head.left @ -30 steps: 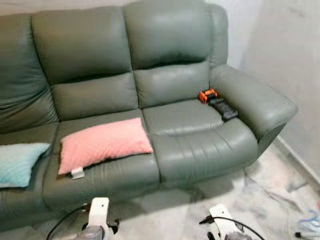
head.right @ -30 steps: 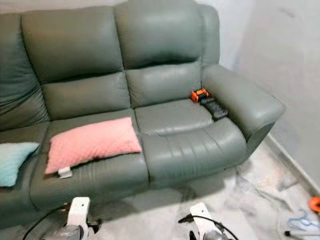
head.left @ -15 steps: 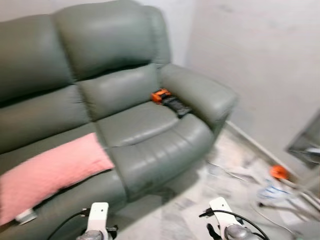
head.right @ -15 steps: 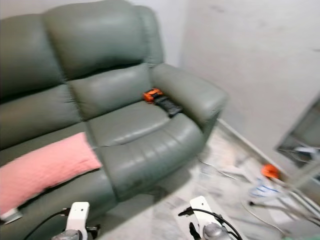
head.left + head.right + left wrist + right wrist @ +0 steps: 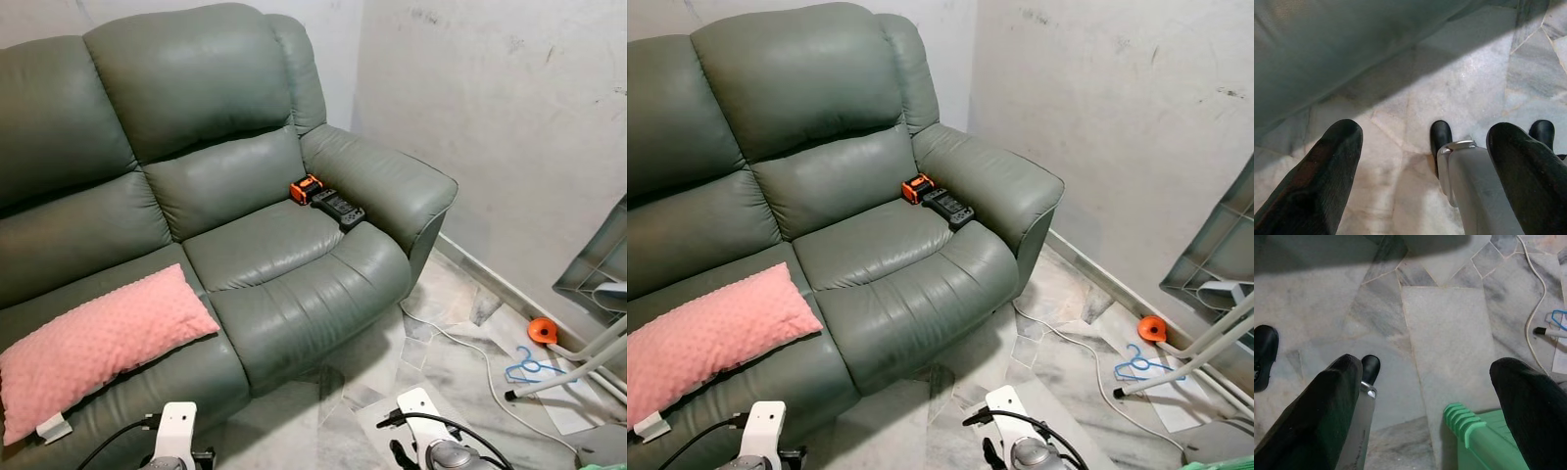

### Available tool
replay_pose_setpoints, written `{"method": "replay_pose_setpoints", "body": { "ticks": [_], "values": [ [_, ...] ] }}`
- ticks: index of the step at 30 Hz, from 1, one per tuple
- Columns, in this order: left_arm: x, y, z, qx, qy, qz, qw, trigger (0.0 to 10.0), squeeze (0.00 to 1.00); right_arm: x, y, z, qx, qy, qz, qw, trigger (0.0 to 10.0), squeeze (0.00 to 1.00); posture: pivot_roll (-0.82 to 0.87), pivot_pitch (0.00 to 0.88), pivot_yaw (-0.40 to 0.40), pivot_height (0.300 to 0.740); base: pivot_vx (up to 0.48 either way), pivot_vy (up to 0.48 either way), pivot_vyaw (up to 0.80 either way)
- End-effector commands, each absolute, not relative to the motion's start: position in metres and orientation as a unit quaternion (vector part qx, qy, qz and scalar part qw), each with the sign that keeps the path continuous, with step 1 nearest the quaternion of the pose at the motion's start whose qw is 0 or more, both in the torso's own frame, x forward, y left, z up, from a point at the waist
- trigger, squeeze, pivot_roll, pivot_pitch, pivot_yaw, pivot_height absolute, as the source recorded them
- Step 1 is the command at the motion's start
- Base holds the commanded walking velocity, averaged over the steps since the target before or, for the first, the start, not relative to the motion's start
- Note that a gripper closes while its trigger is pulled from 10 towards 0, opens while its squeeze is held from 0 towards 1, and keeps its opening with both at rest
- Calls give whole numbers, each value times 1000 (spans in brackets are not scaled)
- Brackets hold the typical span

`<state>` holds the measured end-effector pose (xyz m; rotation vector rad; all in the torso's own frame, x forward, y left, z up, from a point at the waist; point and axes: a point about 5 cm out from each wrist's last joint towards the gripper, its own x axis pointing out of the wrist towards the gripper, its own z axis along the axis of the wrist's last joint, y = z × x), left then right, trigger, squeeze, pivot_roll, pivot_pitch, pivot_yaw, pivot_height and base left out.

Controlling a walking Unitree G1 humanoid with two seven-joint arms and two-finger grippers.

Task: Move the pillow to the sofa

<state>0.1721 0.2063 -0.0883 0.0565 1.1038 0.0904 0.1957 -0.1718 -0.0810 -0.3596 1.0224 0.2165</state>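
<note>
On the middle seat of the grey-green leather sofa (image 5: 294, 245), the pink textured pillow (image 5: 103, 338) lies released. The view has swung right, toward floor clutter. Left claw (image 5: 1422, 171) and right claw (image 5: 1425, 406) hang open, empty; placement appears complete.

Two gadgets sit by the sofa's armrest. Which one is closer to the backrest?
The orange gadget. It lies against the backrest; the black one sits further forward, beside the armrest.

The green leather sofa (image 5: 284, 264) carries a pink pillow (image 5: 103, 343) on its middle seat, and an orange-and-black device (image 5: 307, 188) with a black remote (image 5: 338, 208) beside the armrest. On the marble floor (image 5: 441, 362) lie a white cable (image 5: 460, 338), a blue hanger (image 5: 529, 365) and an orange object (image 5: 541, 331).
</note>
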Motion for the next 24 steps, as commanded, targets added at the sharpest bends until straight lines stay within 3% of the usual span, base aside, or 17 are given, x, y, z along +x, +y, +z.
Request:
{"method": "replay_pose_setpoints", "body": {
  "ticks": [1, 20, 24],
  "values": [
    [174, 215, -86, 32, 521, 46, 852, 10000, 0, 197, -169, -81, -170, 483, 106, 853, 10000, 0, 17, 0, 18, 740, 0, 304, 0],
    [170, 221, -86, 33, 524, 48, 850, 10000, 0, 197, -169, -81, -170, 483, 106, 852, 10000, 0, 18, 0, 22, 740, 0, 460, 0],
    [171, 221, -86, 36, 521, 47, 852, 10000, 0, 197, -169, -80, -171, 483, 106, 852, 10000, 0, 18, 0, 22, 740, 0, 0, 0]
  ]
}}
